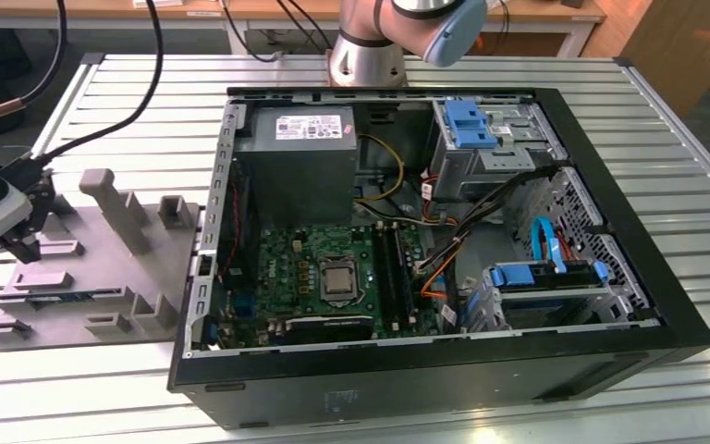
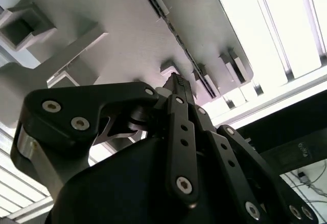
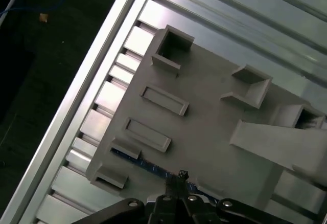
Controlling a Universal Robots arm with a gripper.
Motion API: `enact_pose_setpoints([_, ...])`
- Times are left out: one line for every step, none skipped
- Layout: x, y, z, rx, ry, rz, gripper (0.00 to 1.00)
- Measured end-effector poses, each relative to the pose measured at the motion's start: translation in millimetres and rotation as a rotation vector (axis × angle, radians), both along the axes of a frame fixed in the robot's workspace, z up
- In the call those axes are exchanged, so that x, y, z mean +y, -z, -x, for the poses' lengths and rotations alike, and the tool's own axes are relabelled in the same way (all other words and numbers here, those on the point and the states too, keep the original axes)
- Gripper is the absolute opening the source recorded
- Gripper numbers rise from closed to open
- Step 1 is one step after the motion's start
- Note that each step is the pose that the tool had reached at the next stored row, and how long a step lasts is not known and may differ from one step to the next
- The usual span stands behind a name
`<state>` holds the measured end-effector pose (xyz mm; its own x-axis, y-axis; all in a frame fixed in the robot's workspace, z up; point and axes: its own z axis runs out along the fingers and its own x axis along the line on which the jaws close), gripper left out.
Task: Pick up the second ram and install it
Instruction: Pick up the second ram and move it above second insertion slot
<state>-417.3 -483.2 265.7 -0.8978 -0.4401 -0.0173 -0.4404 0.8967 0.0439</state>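
Note:
A ram stick (image 1: pixel 74 296) lies on edge in a long slot of the grey holder tray (image 1: pixel 108 240) at the exterior view's left. In the first wrist view its blue edge (image 3: pixel 145 166) shows along the tray's (image 3: pixel 214 127) side. My gripper (image 1: pixel 22 248) hangs over the tray's left end, a little above and beside the stick, fingers together and holding nothing. Its tips (image 3: pixel 182 175) sit close over the blue edge, and in the second wrist view the gripper (image 2: pixel 176 80) points at the tray near the long slot (image 2: pixel 191 60). The motherboard's ram slots (image 1: pixel 392 268) lie inside the open computer case (image 1: pixel 651 277).
The tray carries upright blocks (image 1: pixel 115 208) and pockets (image 3: pixel 173 42) around the gripper. The case's left wall (image 1: pixel 214 213) stands next to the tray. Inside are a power supply (image 1: pixel 296 157), cables (image 1: pixel 454 231) and blue drive brackets (image 1: pixel 469 125). The slatted metal table (image 1: pixel 108 92) ends just left of the tray.

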Motion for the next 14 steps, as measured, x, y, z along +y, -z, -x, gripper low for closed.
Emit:
enact_pose_setpoints([0.0, 0.3, 0.0, 0.0, -0.017, 0.0, 0.11])
enact_pose_setpoints([0.0, 0.5, 0.0, 0.0, -0.036, 0.0, 0.11])
enact_pose_setpoints([0.0, 0.8, 0.0, 0.0, -0.054, 0.0, 0.11])
enact_pose_setpoints([0.0, 1.1, 0.0, 0.0, -0.073, 0.0, 0.11])
enact_pose_setpoints([0.0, 1.3, 0.0, 0.0, -0.091, 0.0, 0.11])
enact_pose_setpoints([0.0, 1.6, 0.0, 0.0, -0.109, 0.0, 0.11])
enact_pose_setpoints([0.0, 1.8, 0.0, 0.0, -0.127, 0.0, 0.11])
enact_pose_setpoints([0.0, 2.1, 0.0, 0.0, -0.145, 0.0, 0.11])
enact_pose_setpoints([0.0, 2.4, 0.0, 0.0, -0.164, 0.0, 0.11])
enact_pose_setpoints([0.0, 2.6, 0.0, 0.0, -0.181, 0.0, 0.11])
enact_pose_setpoints([0.0, 2.9, 0.0, 0.0, -0.2, 0.0, 0.11])
enact_pose_setpoints([0.0, 3.2, 0.0, 0.0, -0.219, 0.0, 0.11])
enact_pose_setpoints([0.0, 3.4, 0.0, 0.0, -0.237, 0.0, 0.11])
enact_pose_setpoints([0.0, 3.6, 0.0, 0.0, -0.255, 0.0, 0.11])
